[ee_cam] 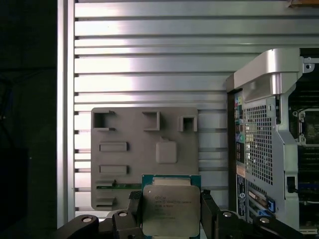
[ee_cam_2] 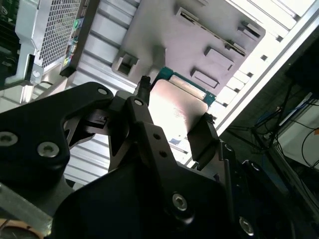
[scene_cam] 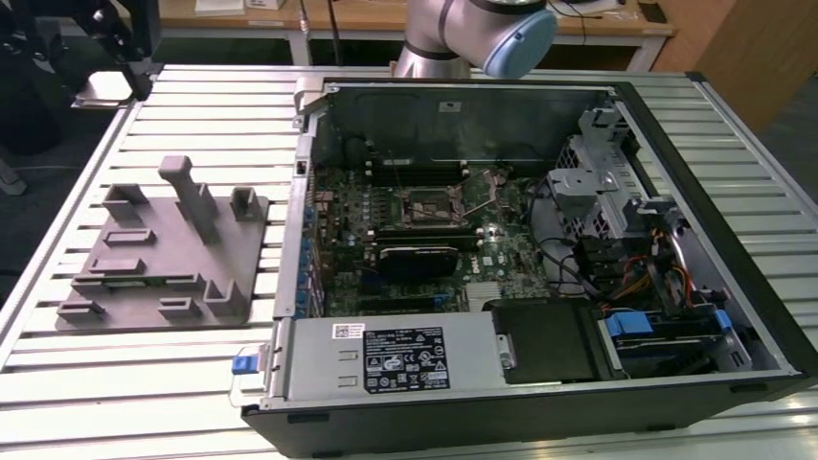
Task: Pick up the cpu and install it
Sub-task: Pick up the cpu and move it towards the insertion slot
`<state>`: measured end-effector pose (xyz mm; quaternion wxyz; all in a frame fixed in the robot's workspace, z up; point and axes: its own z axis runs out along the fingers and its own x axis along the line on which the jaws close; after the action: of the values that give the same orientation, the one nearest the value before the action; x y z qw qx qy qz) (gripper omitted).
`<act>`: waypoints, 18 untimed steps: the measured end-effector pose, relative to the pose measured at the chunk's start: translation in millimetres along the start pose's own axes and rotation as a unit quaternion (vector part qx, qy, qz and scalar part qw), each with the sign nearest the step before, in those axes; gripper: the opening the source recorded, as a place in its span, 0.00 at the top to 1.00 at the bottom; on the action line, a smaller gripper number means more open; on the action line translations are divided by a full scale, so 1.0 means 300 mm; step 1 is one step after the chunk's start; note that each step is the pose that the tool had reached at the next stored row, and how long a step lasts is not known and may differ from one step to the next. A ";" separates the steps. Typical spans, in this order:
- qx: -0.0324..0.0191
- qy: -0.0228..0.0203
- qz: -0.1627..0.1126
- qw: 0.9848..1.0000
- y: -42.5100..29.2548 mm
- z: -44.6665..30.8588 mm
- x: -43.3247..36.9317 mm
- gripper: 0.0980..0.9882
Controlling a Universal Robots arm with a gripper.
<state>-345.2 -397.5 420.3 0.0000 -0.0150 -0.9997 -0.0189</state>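
**Exterior view.** One slatted tabletop (scene_cam: 192,86). One open computer case (scene_cam: 511,240), mid-tabletop. One grey fixture (scene_cam: 160,254) beside the case, toward the tabletop edge at the exterior view's left. One robot arm (scene_cam: 473,34) at the far edge.

**Second wrist view.** One tool (ee_cam_2: 174,112), its two black fingers clamped on opposite edges of one cpu (ee_cam_2: 182,99), held clear above the fixture.

**First wrist view.** The cpu lies flat to the tabletop over the fixture's edge, with its silver top toward the camera. It is near-square, with no marked long axis.
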 end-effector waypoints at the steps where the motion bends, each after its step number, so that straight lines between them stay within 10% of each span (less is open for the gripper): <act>1: 0.000 0.000 0.000 1.000 0.000 0.000 -0.008 0.49; 18: 0.000 0.000 0.000 1.000 0.006 0.000 -0.189 0.49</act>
<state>-288.6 -397.3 420.3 0.0000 -0.0150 -0.9997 -0.0189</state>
